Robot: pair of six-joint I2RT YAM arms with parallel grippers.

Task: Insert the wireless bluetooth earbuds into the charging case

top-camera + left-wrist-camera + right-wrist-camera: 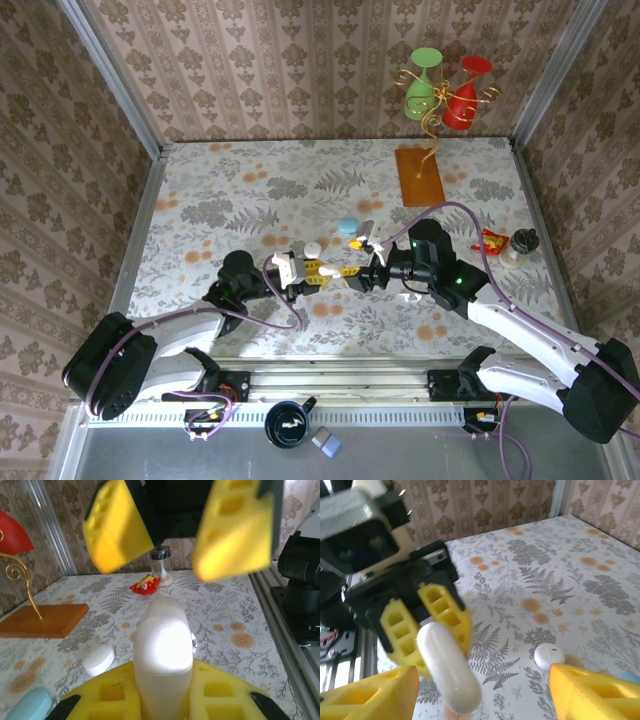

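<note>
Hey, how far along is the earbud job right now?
Done: the left pincer is shut on the white case, lifted off the table. In hand: the open right pincer faces it. Left: the case looks closed, so opening it and inserting the earbuds remain.

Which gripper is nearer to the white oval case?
Left. The left gripper is shut on the white oval case; the right gripper is open, facing the case's free end.
</note>
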